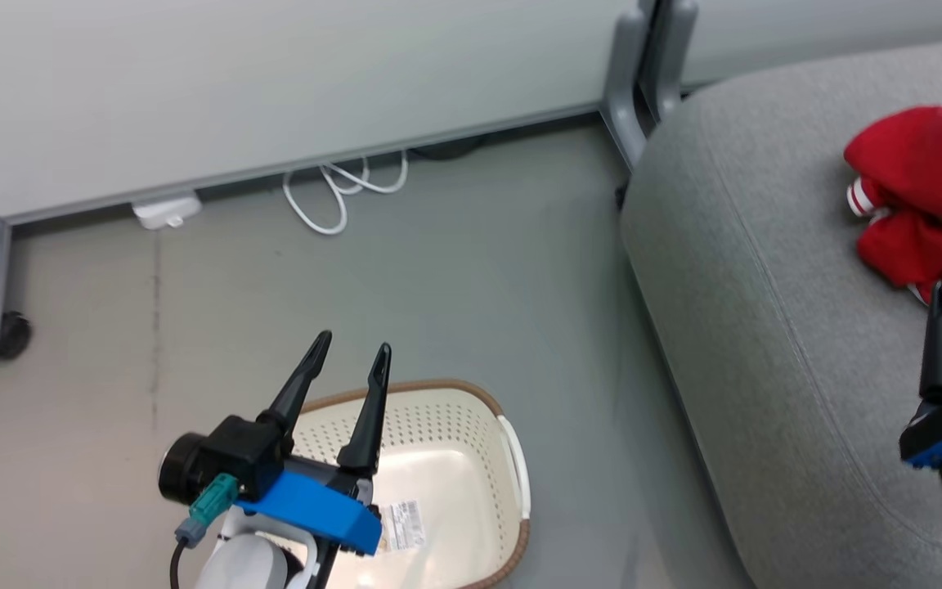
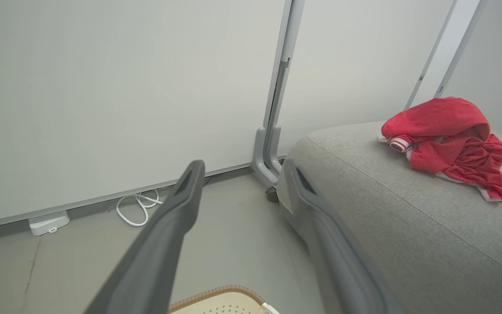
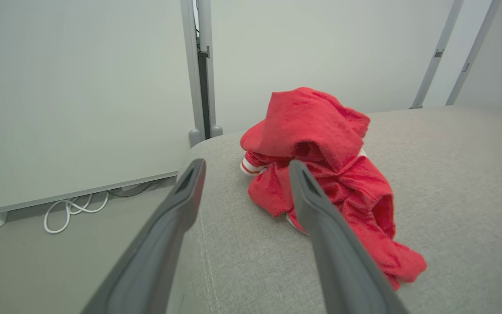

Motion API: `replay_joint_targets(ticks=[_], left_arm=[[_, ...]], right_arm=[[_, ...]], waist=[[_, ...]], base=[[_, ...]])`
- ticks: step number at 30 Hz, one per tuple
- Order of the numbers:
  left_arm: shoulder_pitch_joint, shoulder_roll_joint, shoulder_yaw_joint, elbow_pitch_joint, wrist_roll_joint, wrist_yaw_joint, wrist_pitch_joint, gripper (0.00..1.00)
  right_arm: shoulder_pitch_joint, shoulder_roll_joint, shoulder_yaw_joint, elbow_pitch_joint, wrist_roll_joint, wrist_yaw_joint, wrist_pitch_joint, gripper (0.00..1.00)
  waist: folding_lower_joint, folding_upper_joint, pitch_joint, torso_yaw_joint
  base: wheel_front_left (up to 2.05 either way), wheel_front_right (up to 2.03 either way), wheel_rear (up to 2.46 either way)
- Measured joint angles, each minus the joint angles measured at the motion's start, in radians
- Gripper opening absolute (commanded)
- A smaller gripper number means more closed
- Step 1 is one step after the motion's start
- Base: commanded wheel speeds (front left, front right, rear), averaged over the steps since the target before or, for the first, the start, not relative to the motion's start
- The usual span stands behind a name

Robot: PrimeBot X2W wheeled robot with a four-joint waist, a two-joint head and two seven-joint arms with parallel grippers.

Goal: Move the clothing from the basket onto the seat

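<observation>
The red clothing [image 1: 925,192] lies in a crumpled heap on the grey seat [image 1: 765,311], white striped cuffs showing. The cream basket [image 1: 446,466] stands on the floor left of the seat, and the part of its inside that shows is bare but for a label. My left gripper [image 1: 354,343] hovers open over the basket's far rim, nothing between its fingers. In the left wrist view, that gripper [image 2: 243,165] points at the seat's corner [image 2: 386,209], with the basket rim [image 2: 220,290] below. My right gripper [image 3: 246,163] stands open above the seat [image 3: 451,174], just short of the clothing [image 3: 320,174].
White partition panels stand behind on grey feet [image 1: 639,74], with a caster [image 1: 9,335] at the left. A white cable coil [image 1: 340,192] and a white box [image 1: 164,211] lie on the grey floor [image 1: 479,286] along the panel's base.
</observation>
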Motion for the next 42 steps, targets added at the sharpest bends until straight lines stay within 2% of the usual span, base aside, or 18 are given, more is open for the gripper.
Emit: replay_joint_targets(ticks=[7,19,25,42], left_arm=[[0.056,-0.022,0.033,0.03,-0.001,0.0,0.0,1.0],[0.124,-0.028,0.139,0.054,0.003,0.0,0.0,1.0],[0.141,-0.032,0.193,0.058,0.012,0.0,0.0,1.0],[0.134,-0.027,0.189,0.091,-0.001,0.0,0.0,1.0]], right_arm=[[0.141,0.075,0.017,-0.151,-0.012,0.0,0.06,1.0],[0.304,0.126,0.11,-0.3,-0.03,0.0,0.105,1.0],[0.335,0.137,0.157,-0.326,-0.052,0.0,0.114,1.0],[0.363,0.149,0.175,-0.3,-0.06,0.0,0.106,1.0]], waist=[[-0.0001,0.0,-0.083,0.071],[0.0,0.0,-0.162,0.193],[0.0,0.0,-0.182,0.226],[0.0002,0.0,-0.193,0.239]], base=[[0.0,0.0,0.0],[0.0,0.0,0.0],[0.0,0.0,0.0],[0.0,0.0,0.0]])
